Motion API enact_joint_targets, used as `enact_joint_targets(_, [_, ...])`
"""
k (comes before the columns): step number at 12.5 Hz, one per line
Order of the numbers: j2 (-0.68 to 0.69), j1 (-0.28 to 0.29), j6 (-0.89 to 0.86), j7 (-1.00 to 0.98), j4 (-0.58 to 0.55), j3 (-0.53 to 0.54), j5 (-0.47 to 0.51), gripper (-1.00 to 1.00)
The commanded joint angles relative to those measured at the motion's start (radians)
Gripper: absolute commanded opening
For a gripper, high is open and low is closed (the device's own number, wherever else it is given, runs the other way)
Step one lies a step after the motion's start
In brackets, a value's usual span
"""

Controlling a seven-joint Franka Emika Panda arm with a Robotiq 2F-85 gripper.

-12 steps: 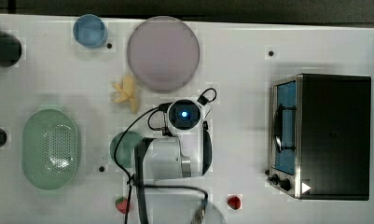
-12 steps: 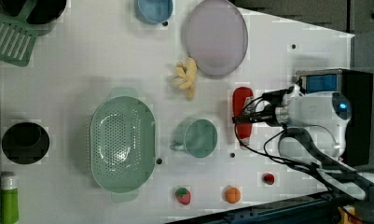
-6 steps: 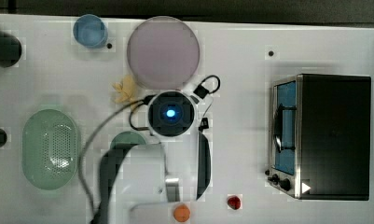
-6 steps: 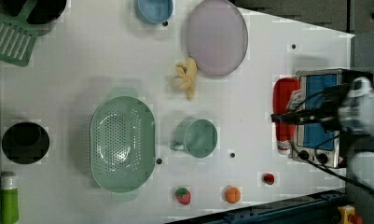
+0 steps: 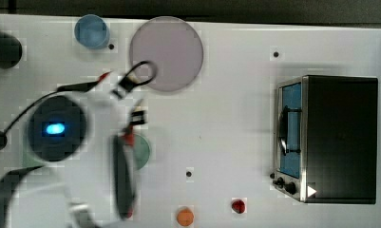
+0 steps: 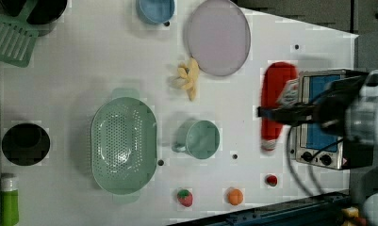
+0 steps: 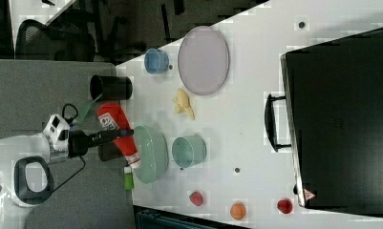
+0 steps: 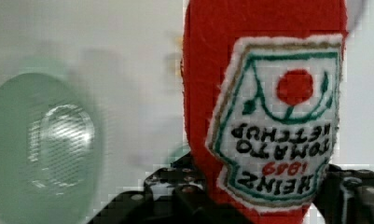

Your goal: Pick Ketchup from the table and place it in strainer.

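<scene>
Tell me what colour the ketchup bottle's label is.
White with green edging and a red tomato, clearest on the ketchup bottle in the wrist view.

Arm point(image 5: 69, 156) hides strainer — apparently wholly.

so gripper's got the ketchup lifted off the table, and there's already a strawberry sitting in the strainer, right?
Not quite. The gripper does hold the ketchup off the table, but the strainer is empty. The left view shows only its hole-dotted bottom, while the strawberry lies on the table outside the rim, toward the left view's lower right.
</scene>
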Motion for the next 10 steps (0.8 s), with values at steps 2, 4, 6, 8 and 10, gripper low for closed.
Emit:
enact_joint_targets(2, [0.122,0.081,0.067,0.380,-0.024,0.145,0.016,0.26])
enact_joint_targets(4, [0.211,0.094,0.213,0.481,-0.024,0.203,0.016,0.26])
enact_joint_targets(6, [0.316,0.107,0.379,0.538,-0.024,0.235,0.015,0.26])
enact_joint_targets(8, [0.423,0.124,0.499,0.564,-0.022,0.240,0.014,0.26])
enact_joint_targets(10, [0.522,0.138,0.574,0.564,-0.017,0.240,0.013,0.54])
